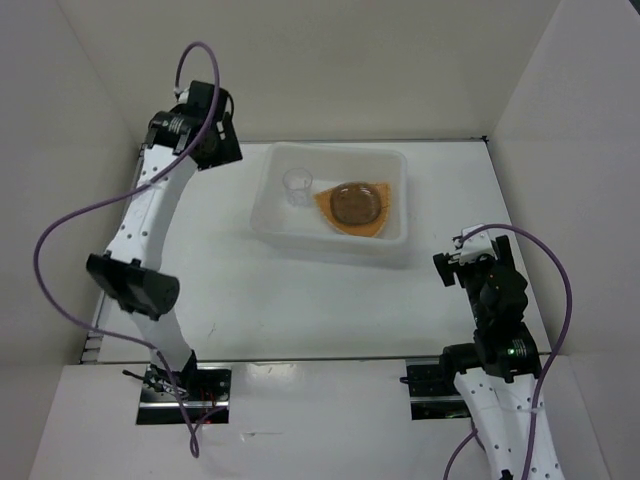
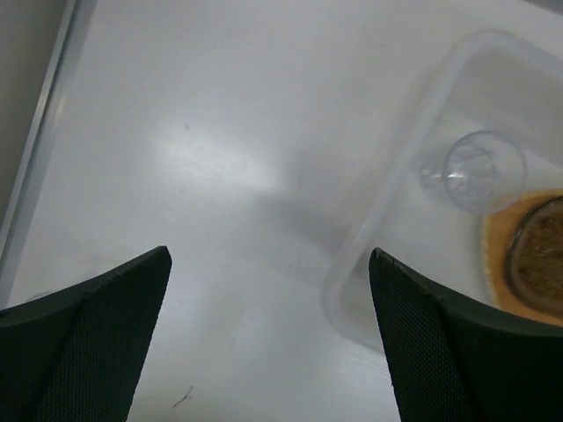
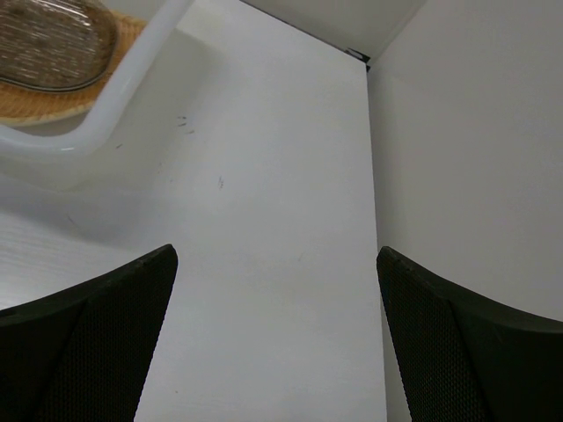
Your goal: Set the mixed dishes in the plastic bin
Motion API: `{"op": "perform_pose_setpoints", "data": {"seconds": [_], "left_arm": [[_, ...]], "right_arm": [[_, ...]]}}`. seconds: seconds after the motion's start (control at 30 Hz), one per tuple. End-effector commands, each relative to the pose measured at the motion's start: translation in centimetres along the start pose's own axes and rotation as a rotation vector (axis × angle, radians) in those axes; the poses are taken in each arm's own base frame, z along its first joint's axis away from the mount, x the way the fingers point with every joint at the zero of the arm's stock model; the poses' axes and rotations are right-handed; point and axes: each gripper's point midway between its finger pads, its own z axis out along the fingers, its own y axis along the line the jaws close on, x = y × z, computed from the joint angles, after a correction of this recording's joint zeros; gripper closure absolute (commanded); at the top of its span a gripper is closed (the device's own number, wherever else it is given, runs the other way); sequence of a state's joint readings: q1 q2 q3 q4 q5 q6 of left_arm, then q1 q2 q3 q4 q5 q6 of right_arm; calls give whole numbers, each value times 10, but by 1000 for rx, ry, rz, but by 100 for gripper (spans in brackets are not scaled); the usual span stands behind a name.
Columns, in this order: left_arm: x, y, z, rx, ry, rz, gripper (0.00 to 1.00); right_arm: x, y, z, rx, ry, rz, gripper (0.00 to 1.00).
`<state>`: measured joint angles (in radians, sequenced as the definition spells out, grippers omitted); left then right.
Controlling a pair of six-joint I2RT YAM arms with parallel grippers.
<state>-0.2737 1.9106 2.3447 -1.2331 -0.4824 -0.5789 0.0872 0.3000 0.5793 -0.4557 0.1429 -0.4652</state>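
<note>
Top external: plate [image 1: 324, 207], saucer [image 1: 355, 202], cup [image 1: 298, 186] sit inside the bin [image 1: 330, 247].

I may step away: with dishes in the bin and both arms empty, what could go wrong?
1. The left gripper hangs with open jaws close by the plastic bin corner; a careless swing might knock it.
2. A jolt could upset the clear cup beside the orange plate.
</note>
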Motion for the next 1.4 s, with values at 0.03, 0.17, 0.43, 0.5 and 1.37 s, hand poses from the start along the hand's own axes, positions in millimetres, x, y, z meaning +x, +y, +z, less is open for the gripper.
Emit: {"op": "perform_pose_setpoints", "data": {"seconds": [0.03, 0.17, 0.43, 0.5, 1.37], "left_arm": [[66, 69, 13, -128, 137, 12, 1], [119, 120, 6, -128, 227, -88, 1], [196, 147, 25, -184, 385, -141, 1], [205, 152, 30, -194, 402, -157, 1], [239, 191, 92, -289, 513, -168, 1]], "right_arm": [[-17, 11, 5, -38, -66, 4, 2], [-17, 19, 7, -64, -69, -5, 2], [-18, 21, 7, -72, -73, -6, 2], [-18, 21, 7, -72, -73, -6, 2], [-23, 9, 3, -9, -94, 15, 2]]}}
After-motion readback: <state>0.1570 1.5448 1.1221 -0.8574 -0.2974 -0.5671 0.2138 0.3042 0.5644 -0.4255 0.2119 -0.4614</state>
